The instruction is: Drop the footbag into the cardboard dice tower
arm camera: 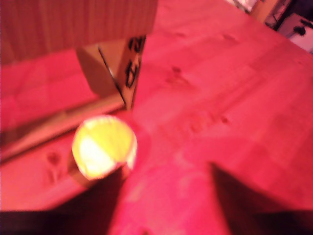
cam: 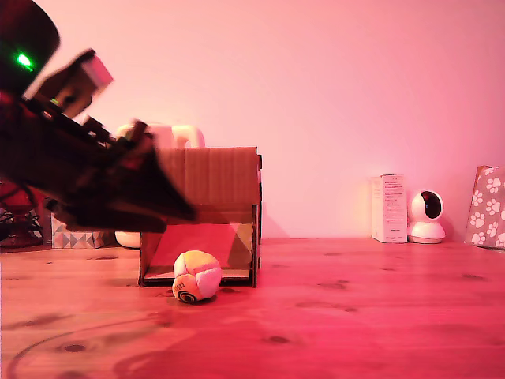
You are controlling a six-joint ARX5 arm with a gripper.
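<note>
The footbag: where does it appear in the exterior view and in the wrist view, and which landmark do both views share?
Exterior view: the footbag lies on the wooden table, just in front of the cardboard dice tower's opening.
Wrist view: the footbag appears near the tower's corner, blurred.
Shared landmark: the cardboard dice tower.

Arm (cam: 87, 170) motion-blurred, hiding dice tower (cam: 217, 178) left side; paw-print box (cam: 488, 207) cut off.
</note>
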